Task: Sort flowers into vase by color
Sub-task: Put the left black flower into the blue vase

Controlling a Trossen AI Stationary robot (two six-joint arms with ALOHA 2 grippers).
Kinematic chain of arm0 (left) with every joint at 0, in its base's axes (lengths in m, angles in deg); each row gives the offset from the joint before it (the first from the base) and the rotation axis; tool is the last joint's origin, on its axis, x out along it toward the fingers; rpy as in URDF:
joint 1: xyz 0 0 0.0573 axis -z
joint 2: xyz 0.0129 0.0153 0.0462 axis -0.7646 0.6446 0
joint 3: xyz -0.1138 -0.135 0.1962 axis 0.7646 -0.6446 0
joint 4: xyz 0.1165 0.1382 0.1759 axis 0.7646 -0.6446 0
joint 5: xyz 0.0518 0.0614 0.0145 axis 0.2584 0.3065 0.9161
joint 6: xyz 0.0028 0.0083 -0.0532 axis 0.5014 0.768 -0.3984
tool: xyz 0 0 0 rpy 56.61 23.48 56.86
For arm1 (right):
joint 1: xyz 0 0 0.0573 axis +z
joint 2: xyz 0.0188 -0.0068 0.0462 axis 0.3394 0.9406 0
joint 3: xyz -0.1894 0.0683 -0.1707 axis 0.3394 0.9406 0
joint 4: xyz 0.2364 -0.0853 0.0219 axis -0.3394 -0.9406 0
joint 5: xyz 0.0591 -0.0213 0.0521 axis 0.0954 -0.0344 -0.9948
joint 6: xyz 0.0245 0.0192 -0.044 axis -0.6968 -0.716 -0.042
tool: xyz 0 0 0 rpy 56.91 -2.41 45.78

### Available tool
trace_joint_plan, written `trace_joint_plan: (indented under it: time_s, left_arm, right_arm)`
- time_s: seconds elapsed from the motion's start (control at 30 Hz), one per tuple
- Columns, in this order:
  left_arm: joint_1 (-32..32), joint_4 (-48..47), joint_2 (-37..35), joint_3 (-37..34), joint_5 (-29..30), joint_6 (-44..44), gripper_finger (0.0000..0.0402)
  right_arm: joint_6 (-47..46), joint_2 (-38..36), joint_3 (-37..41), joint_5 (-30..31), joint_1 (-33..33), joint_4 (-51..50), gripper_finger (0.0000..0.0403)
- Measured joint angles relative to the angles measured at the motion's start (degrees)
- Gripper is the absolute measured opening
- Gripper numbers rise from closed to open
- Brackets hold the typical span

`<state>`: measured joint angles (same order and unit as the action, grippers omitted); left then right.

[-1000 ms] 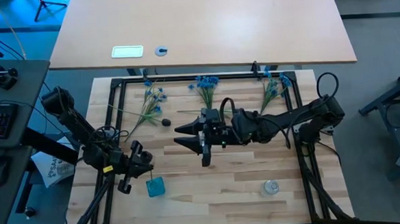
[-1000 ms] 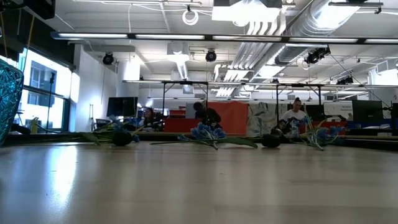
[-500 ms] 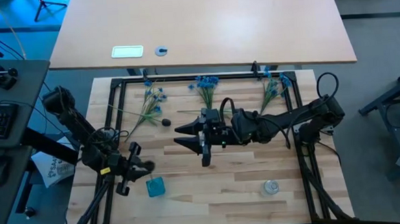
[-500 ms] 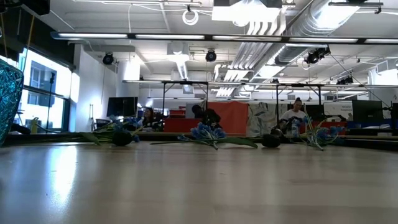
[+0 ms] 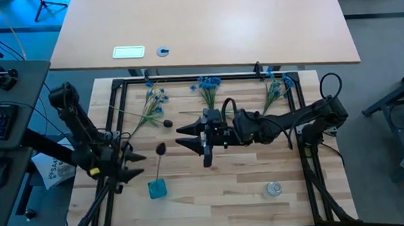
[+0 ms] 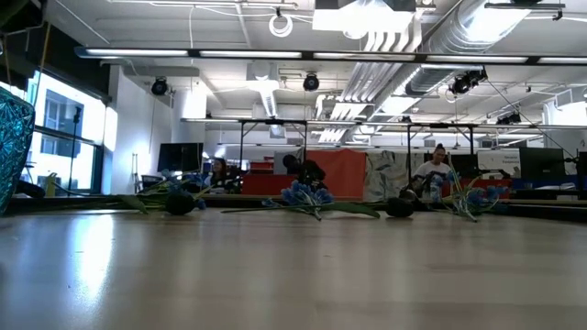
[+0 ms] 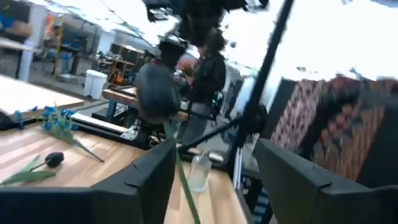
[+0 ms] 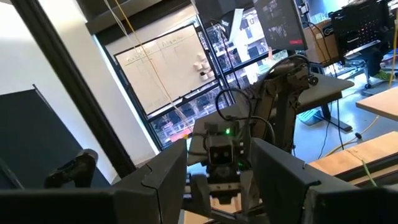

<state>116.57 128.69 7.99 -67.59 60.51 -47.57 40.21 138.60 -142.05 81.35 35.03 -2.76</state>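
Note:
A dark-bud flower (image 5: 160, 150) stands with its stem in the blue vase (image 5: 157, 190) near the table's front left. My left gripper (image 5: 137, 165) hangs open just left of the stem, which shows between its fingers without touching them, below the bud (image 7: 155, 93). Another dark bud (image 5: 167, 122) lies on the table. Three blue sprigs (image 5: 156, 98), (image 5: 209, 85), (image 5: 277, 86) lie along the far side. My right gripper (image 5: 182, 137) hovers open over the table's middle, holding nothing.
A small clear glass vase (image 5: 273, 189) stands near the front right. A black metal frame (image 5: 200, 77) runs round the table. The low view shows the blue vase (image 6: 14, 147) at the picture's left edge. People sit in the room beyond.
My left gripper has opened, let go of the dark-bud flower and drawn back toward the table's left edge. The flower now stands alone in the blue vase, its bud showing above it.

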Motion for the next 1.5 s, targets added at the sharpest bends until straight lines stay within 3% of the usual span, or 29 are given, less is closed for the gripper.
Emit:
trace_joint_plan:
  time_s: [0.2,0.43,0.6,0.73,0.9,1.07,1.5]
  left_arm:
    - [-0.39,1.87,-9.59,0.74,2.79,1.91,0.0227]
    - [-0.73,-0.16,-19.85,10.27,4.98,15.95,0.0228]
    - [-1.03,-13.19,-22.31,22.09,7.79,24.13,0.0228]
    - [-2.84,-26.41,-22.93,29.1,5.97,18.71,0.0227]
    - [-6.79,-46.61,-24.08,30.91,-6.05,-6.22,0.0227]
    - [-16.03,-57.08,-23.35,30.88,-14.28,-26.47,0.0227]
    - [-49.48,-70.1,-21.87,31.07,-47.05,-42.38,0.0227]
  right_arm:
    - [-0.46,0.0,0.0,-0.31,-1.54,0.21,0.0172]
    - [-0.46,0.0,0.02,-6.21,-4.56,0.23,0.0172]
    - [0.44,0.0,0.02,-10.21,-6.24,0.23,0.0172]
    - [3.39,-0.15,0.02,-11.77,-7.22,0.23,0.0172]
    - [5.11,-0.24,0.02,-13.5,-8.5,0.45,0.0172]
    - [5.57,-0.24,0.03,-16.12,-9.28,1.55,0.0172]
    - [10.51,-4.59,0.04,-16.79,-8.65,2.24,0.0172]
